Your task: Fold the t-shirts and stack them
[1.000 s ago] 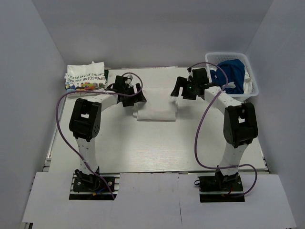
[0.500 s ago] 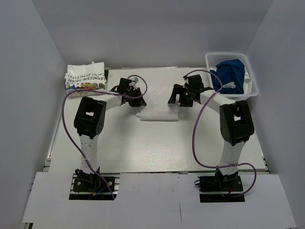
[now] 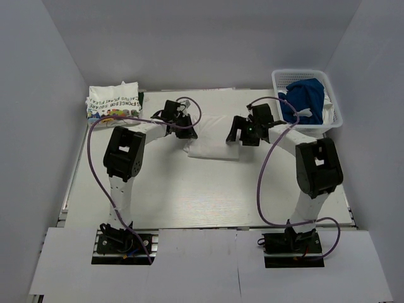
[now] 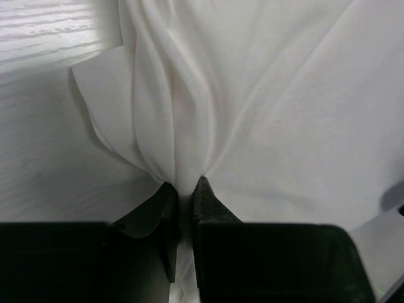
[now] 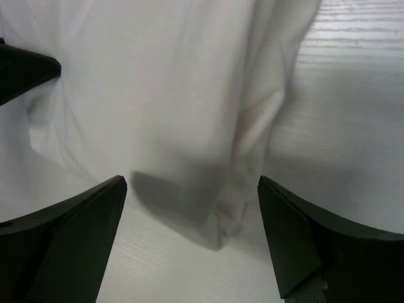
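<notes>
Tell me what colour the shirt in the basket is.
The shirt in the basket is blue; the top view shows it best.

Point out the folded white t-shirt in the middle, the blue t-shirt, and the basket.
folded white t-shirt (image 3: 213, 148), top view, middle of its flat upper layer.
blue t-shirt (image 3: 304, 95), top view, middle of the crumpled heap.
basket (image 3: 300, 71), top view, its far rim.
</notes>
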`<state>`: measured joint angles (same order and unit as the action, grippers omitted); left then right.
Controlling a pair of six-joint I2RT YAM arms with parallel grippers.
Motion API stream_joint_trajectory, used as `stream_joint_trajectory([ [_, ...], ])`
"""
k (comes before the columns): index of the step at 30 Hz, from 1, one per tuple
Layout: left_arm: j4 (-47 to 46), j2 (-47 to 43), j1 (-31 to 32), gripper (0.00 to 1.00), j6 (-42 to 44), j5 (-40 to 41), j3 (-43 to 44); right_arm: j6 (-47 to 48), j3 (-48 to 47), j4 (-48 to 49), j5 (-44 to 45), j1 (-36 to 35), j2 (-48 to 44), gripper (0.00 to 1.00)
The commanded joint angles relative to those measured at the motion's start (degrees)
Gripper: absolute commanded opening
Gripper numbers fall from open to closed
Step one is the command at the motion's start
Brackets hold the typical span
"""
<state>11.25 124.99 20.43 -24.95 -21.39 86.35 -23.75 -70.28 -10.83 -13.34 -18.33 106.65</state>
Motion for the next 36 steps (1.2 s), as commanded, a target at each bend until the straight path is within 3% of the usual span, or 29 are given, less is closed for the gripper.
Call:
stream_joint_trajectory([
  [1, 4.31, -7.29, -0.73, 0.0, 6.13, 8.63, 0.75, 0.72, 3.64, 2.83, 3.32, 0.4, -9.68, 0.9],
  [5, 5.27, -13.8, -0.74, 0.0, 10.87, 19.96, 0.14, 0.81, 9.19, 6.6, 8.41, 0.49, -17.68, 0.9],
  [10, 11.25, -14.51, -1.27, 0.0, 20.53, 30.5, 6.45, 3.44, 11.4, 4.33, 16.76, 0.57, -22.53, 0.9],
  [18, 14.33, -10.65, -4.51, 0.0, 33.37, 38.95, 16.9, 5.2, 11.93, 3.37, 23.18, 0.57, -24.83, 0.9],
  [25, 13.98, -7.92, -9.7, 0.0, 43.75, 39.58, 23.6, 7.05, 9.99, 0.9, 26.26, 0.57, -22.28, 0.9],
  [36, 18.89, -8.09, -16.11, 0.0, 48.68, 28.43, 33.0, 8.28, 9.02, -0.33, 27.05, 0.66, -19.11, 0.9],
])
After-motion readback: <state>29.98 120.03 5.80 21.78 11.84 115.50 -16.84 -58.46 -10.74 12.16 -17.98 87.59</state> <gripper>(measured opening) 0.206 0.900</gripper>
